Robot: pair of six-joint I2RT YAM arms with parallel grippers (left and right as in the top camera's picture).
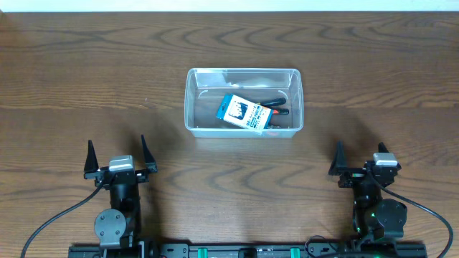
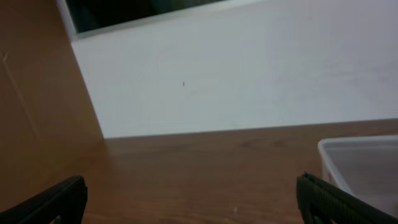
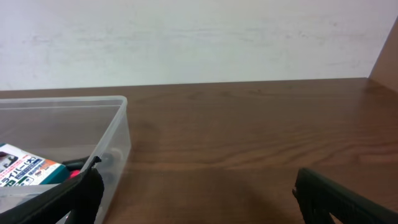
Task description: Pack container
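Observation:
The clear plastic container [image 1: 244,102] stands at the table's middle. Inside lie a small blue-and-white printed box [image 1: 244,113] and a hand tool with red and black handles [image 1: 272,107]. My left gripper [image 1: 120,161] is open and empty at the front left, well short of the container. My right gripper [image 1: 361,162] is open and empty at the front right. In the right wrist view the container [image 3: 115,134] is at the left with the box [image 3: 25,171] inside. In the left wrist view the container's corner [image 2: 354,155] shows at the right edge.
A wooden table [image 1: 86,79] carries everything. A white wall [image 2: 249,68] stands beyond the far edge, and a brown panel [image 2: 31,93] is at the left. Cables run from both arm bases at the front edge.

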